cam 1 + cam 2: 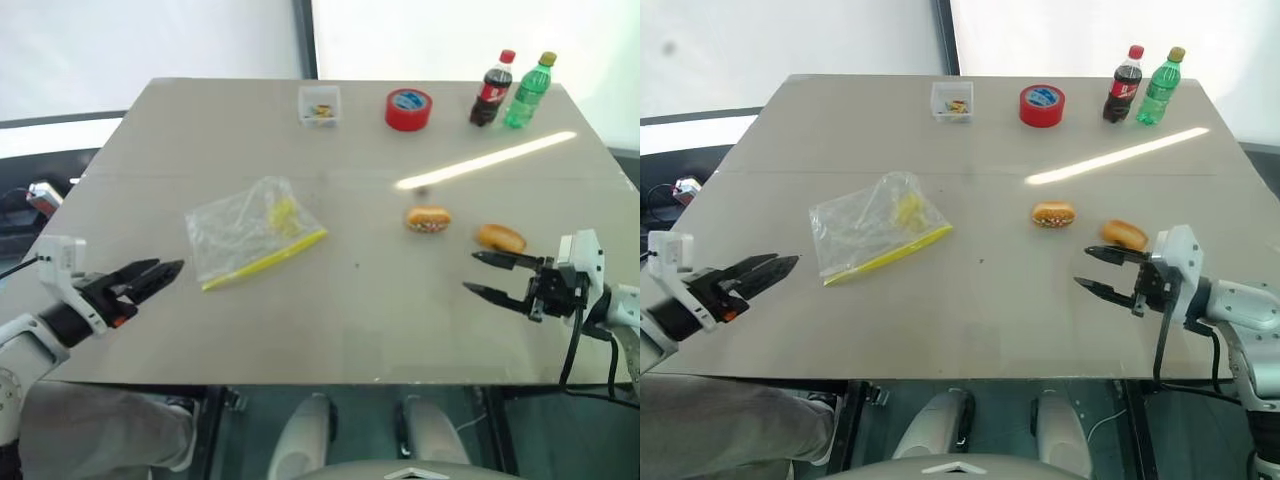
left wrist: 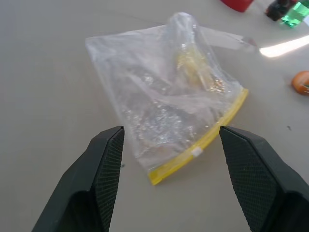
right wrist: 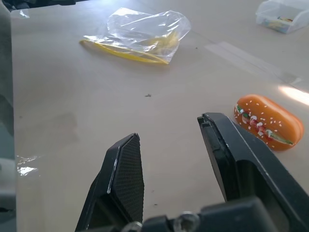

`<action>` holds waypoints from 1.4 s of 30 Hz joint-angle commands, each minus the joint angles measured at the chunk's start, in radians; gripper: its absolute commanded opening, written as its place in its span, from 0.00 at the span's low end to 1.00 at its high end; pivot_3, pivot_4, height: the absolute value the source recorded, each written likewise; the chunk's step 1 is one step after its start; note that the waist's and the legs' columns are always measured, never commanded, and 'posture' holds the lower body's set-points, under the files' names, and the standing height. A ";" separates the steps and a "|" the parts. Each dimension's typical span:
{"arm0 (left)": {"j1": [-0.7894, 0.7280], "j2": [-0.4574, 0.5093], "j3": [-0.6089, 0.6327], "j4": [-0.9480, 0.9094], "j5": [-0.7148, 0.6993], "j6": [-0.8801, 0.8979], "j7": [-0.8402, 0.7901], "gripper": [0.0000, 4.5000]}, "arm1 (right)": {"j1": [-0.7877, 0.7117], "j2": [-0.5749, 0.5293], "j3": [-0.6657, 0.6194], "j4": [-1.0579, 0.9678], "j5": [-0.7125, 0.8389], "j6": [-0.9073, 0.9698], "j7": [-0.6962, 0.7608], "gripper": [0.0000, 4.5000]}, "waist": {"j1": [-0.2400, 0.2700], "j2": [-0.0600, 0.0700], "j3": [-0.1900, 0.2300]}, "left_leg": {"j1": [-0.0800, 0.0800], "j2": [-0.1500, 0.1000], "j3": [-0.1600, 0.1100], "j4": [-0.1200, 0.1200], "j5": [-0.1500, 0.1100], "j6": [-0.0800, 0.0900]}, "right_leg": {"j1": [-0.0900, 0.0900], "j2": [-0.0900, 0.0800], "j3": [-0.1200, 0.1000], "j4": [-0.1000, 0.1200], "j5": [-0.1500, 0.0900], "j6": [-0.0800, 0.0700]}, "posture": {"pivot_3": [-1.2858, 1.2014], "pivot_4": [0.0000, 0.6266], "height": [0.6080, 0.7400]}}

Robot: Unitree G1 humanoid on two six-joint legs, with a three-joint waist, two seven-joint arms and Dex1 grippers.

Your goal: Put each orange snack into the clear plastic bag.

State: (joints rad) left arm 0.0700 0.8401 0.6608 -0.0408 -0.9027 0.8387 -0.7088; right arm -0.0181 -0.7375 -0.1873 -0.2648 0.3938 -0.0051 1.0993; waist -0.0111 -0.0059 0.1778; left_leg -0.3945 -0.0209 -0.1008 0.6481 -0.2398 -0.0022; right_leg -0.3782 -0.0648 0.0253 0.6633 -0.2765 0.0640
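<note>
Both grippers hang empty with fingers spread: the left gripper [image 1: 165,275] near the clear plastic bag [image 1: 252,232] at centre-left, the right gripper [image 1: 478,273] beside two orange snacks [image 1: 428,219] [image 1: 500,238] on the table [image 1: 200,120]. Snacks look light, smooth, rounded (likely slippery); pinch across their narrow middles. The limp bag needs holding by its yellow edge.

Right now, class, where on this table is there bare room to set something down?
Bare: the near strip between the left gripper and right gripper, and the middle between the clear plastic bag and orange snacks. Crowded: the far edge, around the tub, tape roll and bottles.
</note>
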 commanded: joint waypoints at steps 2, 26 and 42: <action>-0.120 -0.053 -0.041 0.117 0.040 -0.016 0.070 0.74 | -0.013 -0.005 -0.004 -0.009 -0.008 -0.022 -0.017 0.50 | 0.003 -0.001 0.000 | 0.000 0.000 -0.001 0.000 0.000 0.000 | 0.000 -0.001 0.000 0.000 0.000 0.000 | 0.52 0.24 1.00; -0.344 -0.284 -0.280 0.136 0.097 0.068 0.033 0.01 | -0.030 0.001 0.045 0.043 -0.135 -0.083 -0.098 0.50 | -0.003 -0.003 0.000 | -0.001 -0.004 0.000 0.000 0.000 0.000 | 0.000 -0.004 0.001 0.000 0.001 0.001 | 0.52 0.24 1.00; -0.265 -0.471 -0.236 -0.115 -0.289 0.367 0.276 0.01 | -0.194 0.138 0.401 0.202 -0.698 -0.279 -0.419 0.50 | -0.001 -0.003 0.000 | 0.000 -0.004 -0.001 0.001 0.002 -0.004 | -0.001 -0.004 0.001 0.001 0.001 0.001 | 0.52 0.24 1.00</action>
State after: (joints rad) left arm -0.1973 0.3808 0.4293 -0.1082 -1.1542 1.2088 -0.4550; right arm -0.1970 -0.6056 0.1952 -0.0584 -0.2708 -0.2539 0.7164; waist -0.0125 -0.0093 0.1773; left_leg -0.3949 -0.0247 -0.1013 0.6493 -0.2368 -0.0071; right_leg -0.3788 -0.0684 0.0262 0.6645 -0.2756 0.0650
